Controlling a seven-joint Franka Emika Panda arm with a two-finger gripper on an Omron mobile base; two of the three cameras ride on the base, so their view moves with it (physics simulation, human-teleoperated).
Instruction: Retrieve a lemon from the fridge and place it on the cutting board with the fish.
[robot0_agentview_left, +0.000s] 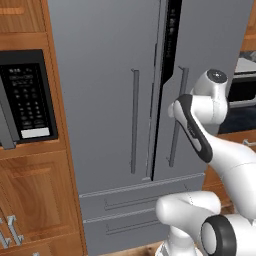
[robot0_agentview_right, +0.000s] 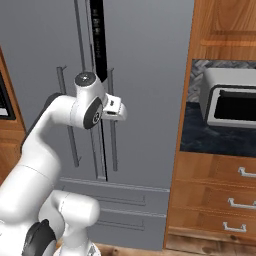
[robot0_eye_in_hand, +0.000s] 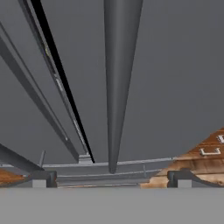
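Observation:
The tall grey fridge (robot0_agentview_left: 100, 100) (robot0_agentview_right: 145, 100) (robot0_eye_in_hand: 175, 87) stands straight ahead, with a narrow dark gap (robot0_agentview_left: 170, 40) (robot0_agentview_right: 97, 40) between its two doors. My gripper (robot0_agentview_right: 121, 112) (robot0_eye_in_hand: 111, 179) is open and empty at the right door's long bar handle (robot0_agentview_right: 113, 145) (robot0_eye_in_hand: 120, 87). In the hand view that handle runs up the middle between my two fingertips (robot0_eye_in_hand: 43, 178), apart from both. The lemon, the cutting board and the fish are out of view.
A black-panelled microwave (robot0_agentview_left: 27, 100) sits in the wooden cabinets left of the fridge. To the right, a toaster oven (robot0_agentview_right: 230, 100) stands on a dark counter (robot0_agentview_right: 200, 137) above wooden drawers (robot0_agentview_right: 220, 200). Two fridge drawers (robot0_agentview_left: 130, 205) lie below the doors.

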